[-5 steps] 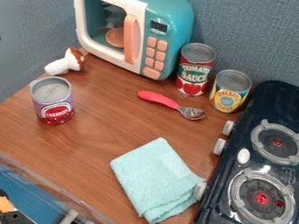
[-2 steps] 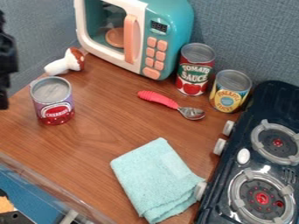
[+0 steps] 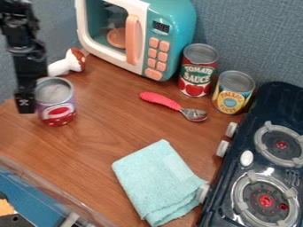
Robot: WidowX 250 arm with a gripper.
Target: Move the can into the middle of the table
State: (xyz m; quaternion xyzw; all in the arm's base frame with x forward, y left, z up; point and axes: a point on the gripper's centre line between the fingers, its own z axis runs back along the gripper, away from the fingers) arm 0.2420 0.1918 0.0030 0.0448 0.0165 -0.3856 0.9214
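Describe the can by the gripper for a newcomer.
Start at the teal toy microwave. Left in front of it, by the black gripper, stands a can. Unlike the red can and yellow can farther right, it is purple above red.

The arm [image 3: 17,20] is black, knobbly and jointed; the pincer [image 3: 25,105] is black too, blocky, with small pale marks near its squared tip.

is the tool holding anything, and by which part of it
No: the tool is at the view-left side of the red-and-purple can, but it doesn't grip there.
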